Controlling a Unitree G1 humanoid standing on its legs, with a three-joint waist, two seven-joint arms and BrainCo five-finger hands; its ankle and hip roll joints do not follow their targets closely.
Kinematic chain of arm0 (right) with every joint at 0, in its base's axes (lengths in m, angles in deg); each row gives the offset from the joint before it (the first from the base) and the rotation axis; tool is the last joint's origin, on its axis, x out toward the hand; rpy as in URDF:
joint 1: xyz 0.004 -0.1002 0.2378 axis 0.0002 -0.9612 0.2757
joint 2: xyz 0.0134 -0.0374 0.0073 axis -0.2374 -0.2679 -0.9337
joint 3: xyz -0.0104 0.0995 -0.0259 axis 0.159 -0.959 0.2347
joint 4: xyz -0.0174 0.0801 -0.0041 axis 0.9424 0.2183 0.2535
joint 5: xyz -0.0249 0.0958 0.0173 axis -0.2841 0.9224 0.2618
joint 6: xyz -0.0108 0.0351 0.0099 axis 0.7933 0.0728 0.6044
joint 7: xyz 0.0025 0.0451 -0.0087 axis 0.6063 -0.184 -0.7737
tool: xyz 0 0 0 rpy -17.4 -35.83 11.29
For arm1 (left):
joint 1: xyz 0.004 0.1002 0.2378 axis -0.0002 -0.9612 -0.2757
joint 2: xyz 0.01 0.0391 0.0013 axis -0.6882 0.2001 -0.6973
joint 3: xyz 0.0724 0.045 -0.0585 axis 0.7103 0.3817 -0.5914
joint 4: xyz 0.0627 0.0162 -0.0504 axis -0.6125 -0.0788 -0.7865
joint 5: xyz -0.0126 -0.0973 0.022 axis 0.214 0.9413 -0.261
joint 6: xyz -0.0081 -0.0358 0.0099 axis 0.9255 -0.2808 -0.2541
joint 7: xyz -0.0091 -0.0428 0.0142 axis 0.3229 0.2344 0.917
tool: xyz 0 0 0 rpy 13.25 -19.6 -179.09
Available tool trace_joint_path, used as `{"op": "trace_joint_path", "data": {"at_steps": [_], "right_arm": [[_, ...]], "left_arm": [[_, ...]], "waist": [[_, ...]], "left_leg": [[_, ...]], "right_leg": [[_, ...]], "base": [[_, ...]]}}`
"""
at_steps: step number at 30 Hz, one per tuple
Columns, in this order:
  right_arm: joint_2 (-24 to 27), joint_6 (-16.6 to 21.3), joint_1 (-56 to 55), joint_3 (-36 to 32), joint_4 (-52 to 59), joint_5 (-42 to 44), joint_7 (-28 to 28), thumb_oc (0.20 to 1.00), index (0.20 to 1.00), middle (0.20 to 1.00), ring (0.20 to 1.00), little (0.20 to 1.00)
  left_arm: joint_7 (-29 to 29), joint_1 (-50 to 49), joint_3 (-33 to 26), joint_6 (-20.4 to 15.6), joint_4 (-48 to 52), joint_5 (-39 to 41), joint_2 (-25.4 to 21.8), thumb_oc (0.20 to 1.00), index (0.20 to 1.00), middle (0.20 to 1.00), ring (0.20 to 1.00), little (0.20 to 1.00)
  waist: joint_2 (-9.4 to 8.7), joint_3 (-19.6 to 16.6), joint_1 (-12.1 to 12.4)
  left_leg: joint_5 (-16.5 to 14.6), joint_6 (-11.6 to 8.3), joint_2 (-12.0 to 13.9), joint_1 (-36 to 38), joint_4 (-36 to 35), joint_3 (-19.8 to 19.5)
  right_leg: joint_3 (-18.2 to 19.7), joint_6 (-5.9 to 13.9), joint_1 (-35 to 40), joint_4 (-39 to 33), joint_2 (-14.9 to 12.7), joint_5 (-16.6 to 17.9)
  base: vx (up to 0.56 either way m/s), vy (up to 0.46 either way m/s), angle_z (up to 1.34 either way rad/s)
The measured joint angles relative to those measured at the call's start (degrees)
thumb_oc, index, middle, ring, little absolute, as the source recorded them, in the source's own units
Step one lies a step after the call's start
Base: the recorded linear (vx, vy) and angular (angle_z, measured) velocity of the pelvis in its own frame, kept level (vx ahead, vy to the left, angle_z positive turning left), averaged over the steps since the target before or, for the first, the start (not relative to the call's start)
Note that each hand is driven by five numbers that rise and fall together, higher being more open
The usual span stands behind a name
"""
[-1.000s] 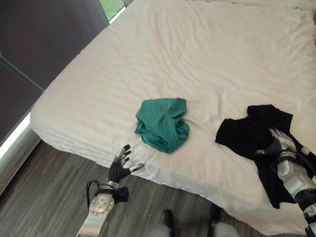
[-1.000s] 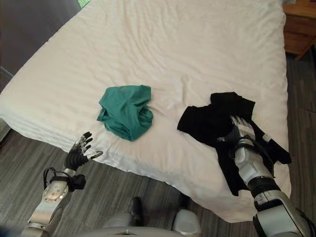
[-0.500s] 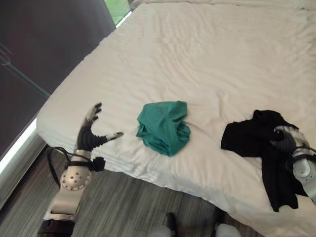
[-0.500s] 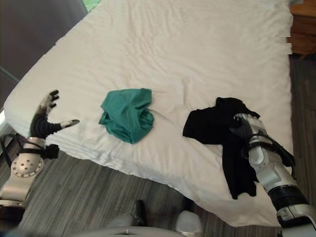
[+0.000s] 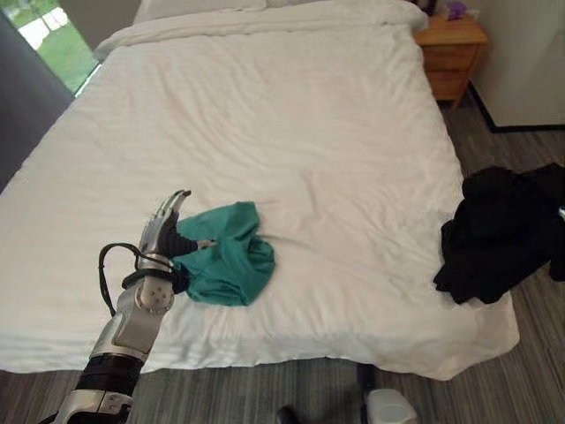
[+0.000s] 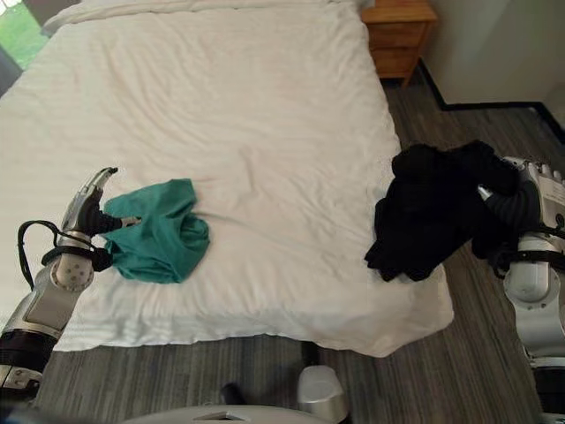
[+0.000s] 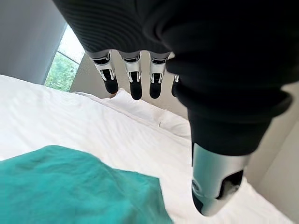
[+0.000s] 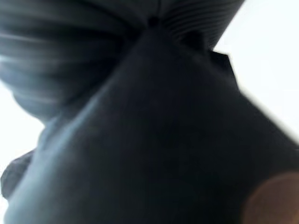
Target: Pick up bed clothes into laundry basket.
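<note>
Black garment (image 6: 437, 212) bunched against right hand (image 6: 530, 199), grip unclear; left hand (image 5: 169, 231), fingers (image 7: 135, 79) straight, beside green garment (image 5: 225, 265) on bed (image 5: 291, 115).

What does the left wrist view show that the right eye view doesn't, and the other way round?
Left wrist view alone: the left robot hand seen close up, its fingers straight above the cloth. Right eye view alone: the black garment bunched against the right robot hand off the bed's edge, and the wooden nightstand. Both: the window with greenery, the green garment and the white bed.
</note>
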Motion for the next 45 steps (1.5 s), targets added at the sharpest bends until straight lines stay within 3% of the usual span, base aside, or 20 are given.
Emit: {"op": "trace_joint_path", "data": {"at_steps": [4, 12, 17, 18, 19, 20, 26, 29, 30, 31, 32, 34, 35, 37, 38, 39, 41, 43, 44, 45], "right_arm": [[-1.7, 0.4, -4.4, -1.3, 0.2, -0.1, 1.2, 0.200, 0.200, 0.200, 0.200, 0.200], [-3.3, 0.5, -5.7, -1.4, 0.2, 0.0, 2.2, 0.200, 0.200, 0.200, 0.200, 0.200], [-3.3, 0.6, -6.5, -1.4, 0.0, 0.0, 2.3, 0.200, 0.200, 0.200, 0.200, 0.200], [-3.3, 0.8, -6.4, -1.4, -0.1, 0.0, 2.3, 0.200, 0.200, 0.200, 0.200, 0.200], [-3.2, 0.8, -6.4, -1.4, -0.3, 0.0, 2.3, 0.200, 0.200, 0.200, 0.200, 0.200], [-3.2, 1.0, -6.2, -1.4, -0.8, 0.0, 2.4, 0.200, 0.200, 0.200, 0.200, 0.200], [-3.1, 0.2, -5.4, -1.4, -2.9, 0.0, 3.7, 0.200, 0.200, 0.200, 0.200, 0.200], [-3.1, -0.3, -2.9, -0.2, -2.8, 0.0, 4.2, 0.200, 0.200, 0.200, 0.200, 0.200], [-3.1, -0.5, -1.3, 1.1, -2.8, 0.0, 4.1, 0.200, 0.200, 0.200, 0.200, 0.200], [-3.2, -0.6, 0.6, 2.8, -2.6, 0.0, 4.1, 0.200, 0.200, 0.200, 0.200, 0.200], [-3.6, -0.1, 2.2, 4.2, -0.4, 0.0, 4.0, 0.200, 0.200, 0.200, 0.200, 0.200], [-4.6, -0.1, 3.1, 3.8, 0.1, 0.0, 3.9, 0.200, 0.200, 0.200, 0.200, 0.200], [-5.6, -0.2, 3.2, 3.4, 0.0, -0.1, 3.9, 0.200, 0.200, 0.200, 0.200, 0.200], [-9.7, 0.0, 1.7, 1.1, 0.6, -0.6, 3.8, 0.200, 0.200, 0.200, 0.200, 0.200], [-15.2, -0.3, 0.1, -2.1, 1.7, -0.5, 4.3, 0.200, 0.200, 0.200, 0.200, 0.200], [-16.0, -0.7, -0.2, -2.1, 1.7, -0.6, 4.3, 0.200, 0.200, 0.200, 0.200, 0.200], [-19.7, -0.6, -2.0, -2.2, 3.1, -0.8, 4.4, 0.200, 0.200, 0.200, 0.200, 0.200], [-21.2, -0.5, -2.9, -1.8, 4.7, -1.8, 4.6, 0.200, 0.200, 0.200, 0.200, 0.200], [-22.0, -0.3, -2.9, -1.6, 4.9, -2.2, 4.8, 0.200, 0.200, 0.200, 0.200, 0.200], [-24.7, -0.2, -3.2, -1.0, 6.1, -2.5, 5.3, 0.200, 0.200, 0.200, 0.200, 0.200]], "left_arm": [[0.0, 1.3, 2.7, 4.4, -8.8, -7.0, -0.6, 1.000, 1.000, 1.000, 1.000, 1.000], [-1.1, 4.3, 12.0, 5.8, -19.1, -13.5, 0.2, 1.000, 1.000, 1.000, 1.000, 1.000], [-2.1, 8.6, 15.5, 6.1, -28.4, -15.3, 4.8, 1.000, 1.000, 1.000, 1.000, 1.000], [-2.3, 9.2, 16.9, 6.3, -30.0, -16.3, 5.5, 0.586, 0.586, 0.586, 0.586, 0.586], [-2.4, 10.3, 18.5, 6.4, -32.0, -17.6, 5.6, 0.442, 0.442, 0.442, 0.442, 0.442], [-2.4, 10.9, 19.0, 6.5, -33.4, -18.5, 6.5, 0.200, 0.200, 0.200, 0.200, 0.200], [-2.8, 9.9, 16.3, 5.7, -33.2, -19.6, 7.8, 0.200, 0.200, 0.200, 0.200, 0.200], [-2.7, 6.1, 12.2, 5.7, -29.4, -12.0, 6.9, 0.200, 0.200, 0.200, 0.200, 0.200], [-2.5, 3.9, 9.6, 5.7, -26.2, -9.3, 6.3, 0.200, 0.200, 0.200, 0.200, 0.200], [-1.9, 1.0, 6.8, 5.6, -21.4, -5.9, 5.1, 0.200, 0.200, 0.200, 0.200, 0.200], [1.0, -4.8, 0.8, 4.3, -10.3, 0.4, 3.9, 0.200, 0.200, 0.200, 0.200, 0.200], [3.0, -7.4, -1.3, 3.8, -2.3, 5.3, 5.1, 0.200, 0.200, 0.200, 0.200, 0.200], [4.6, -8.5, -2.0, 1.6, 2.9, 7.5, 6.1, 0.200, 0.200, 0.200, 0.200, 0.200], [4.8, -7.8, -2.6, 0.7, 8.3, 9.5, 6.8, 0.200, 0.200, 0.200, 0.200, 0.200], [5.3, -8.4, -4.0, -0.3, 16.5, 11.7, 8.2, 0.200, 0.200, 0.200, 0.200, 0.200], [5.6, -8.5, -3.8, -1.7, 18.6, 12.0, 8.3, 0.200, 0.200, 0.200, 0.200, 0.200], [6.9, -10.1, -5.0, -4.0, 26.7, 14.2, 9.8, 0.200, 0.200, 0.200, 0.200, 0.200], [7.3, -9.6, -5.3, -5.7, 30.8, 14.8, 10.6, 0.200, 0.200, 0.200, 0.200, 0.200], [7.4, -9.8, -5.4, -6.0, 32.3, 14.8, 11.2, 0.200, 0.200, 0.200, 0.200, 0.200], [7.5, -10.3, -5.0, -6.8, 35.3, 15.4, 12.1, 0.200, 0.200, 0.200, 0.200, 0.200]], "waist": [[-0.08, -0.3, -1.4], [-0.07, -1.7, -3.1], [0.48, -3.1, -3.2], [0.55, -3.2, -3.2], [0.73, -3.4, -3.2], [1.03, -3.8, -3.1], [2.22, -4.9, -2.8], [1.27, -4.4, -1.5], [0.78, -4.2, -0.9], [-0.97, -3.4, 0.6], [-4.14, -2.3, 4.5], [-5.20, -1.6, 4.9], [-5.04, -1.7, 4.8], [-6.14, -1.3, 4.1], [-7.00, -0.8, 4.2], [-7.27, -1.0, 3.9], [-8.01, -2.8, 3.7], [-8.50, -3.4, 1.8], [-8.17, -3.3, 1.3], [-8.53, -3.1, 1.0]], "left_leg": [[-0.2, -0.20, 0.2, 0.6, -0.3, 1.3], [-0.5, -0.49, -0.3, -1.6, -0.3, 3.3], [-0.4, -0.47, -0.4, -3.1, -0.3, 3.3], [-0.4, -0.47, -0.3, -3.1, -0.3, 3.2], [-0.5, -0.47, -0.3, -3.2, -0.3, 3.2], [-0.5, -0.47, -0.3, -3.2, -0.3, 3.3], [-0.6, -0.43, -0.3, -1.9, -0.3, 4.2], [-0.9, -0.52, -1.1, 0.6, 0.0, 4.1], [-1.1, -0.26, -1.5, 1.3, 0.0, 2.4], [-1.3, 0.28, -2.0, 2.0, 0.6, -1.3], [-2.0, 1.15, -2.9, 1.6, 4.0, -12.4], [-3.5, 0.41, -3.0, 1.2, 4.1, -20.4], [-4.6, 0.21, -2.8, 1.9, 2.3, -21.9], [-5.6, 1.00, -2.7, 2.8, 0.4, -19.3], [-4.7, 1.64, -2.9, 2.3, -0.3, -17.5], [-4.7, 1.63, -3.1, 2.4, -0.2, -16.8], [-5.1, 2.01, -4.2, 2.7, -0.3, -14.6], [-5.0, 1.88, -6.4, 2.7, 0.0, -13.5], [-5.0, 1.91, -6.5, 2.7, 0.1, -13.3], [-5.6, 2.28, -7.6, 1.8, 1.8, -10.7]], "right_leg": [[0.9, 0.15, 0.1, -0.2, 0.3, -0.1], [2.7, 0.57, -3.5, -0.2, 0.1, 0.8], [2.7, 0.05, -5.1, -0.1, 0.1, 1.2], [2.7, 0.03, -5.1, 0.0, 0.2, 1.3], [2.6, 0.04, -5.1, 0.0, 0.2, 1.3], [2.6, 0.16, -5.1, -0.1, 0.1, 1.2], [3.3, 0.72, -4.2, -0.1, 0.4, 0.7], [7.1, 0.73, -3.9, 0.0, 1.8, 1.4], [9.1, 0.72, -4.0, 0.1, 2.2, 1.8], [11.9, 0.65, -4.6, 0.1, 2.5, 2.2], [17.2, -0.10, -5.6, 0.1, 1.5, 3.1], [17.5, 0.28, -5.7, 0.1, 1.2, 3.4], [17.4, 0.41, -5.9, 0.1, 1.9, 3.4], [16.8, 0.81, -6.1, 0.0, 1.1, 3.2], [14.6, 2.68, -6.4, 0.1, -0.2, 1.7], [13.8, 3.75, -6.7, 0.2, -0.5, 1.1], [12.5, 3.89, -7.0, 1.6, -0.8, 1.3], [14.4, 4.74, -7.3, 0.7, -2.2, 5.5], [14.3, 4.77, -7.3, 0.5, -2.4, 5.4], [13.5, 3.07, -9.5, 0.7, -1.5, 10.3]], "base": [[0.01, 0.017, -0.16], [-0.04, 0.004, -0.14], [-0.02, -0.005, 0.00], [-0.04, -0.002, 0.01], [0.00, 0.000, 0.00], [0.00, 0.000, 0.00], [0.00, 0.023, -0.06], [-0.05, 0.030, -0.60], [-0.08, 0.022, -1.03], [-0.15, 0.055, -1.79], [-0.09, 0.056, -1.77], [-0.09, 0.124, -0.90], [-0.12, 0.167, -0.20], [-0.09, 0.122, 0.00], [-0.09, 0.090, 0.06], [-0.14, 0.115, -0.25], [-0.14, 0.075, -0.49], [-0.34, 0.089, -0.27], [-0.42, 0.086, -0.50], [-0.26, 0.033, -0.96]]}}
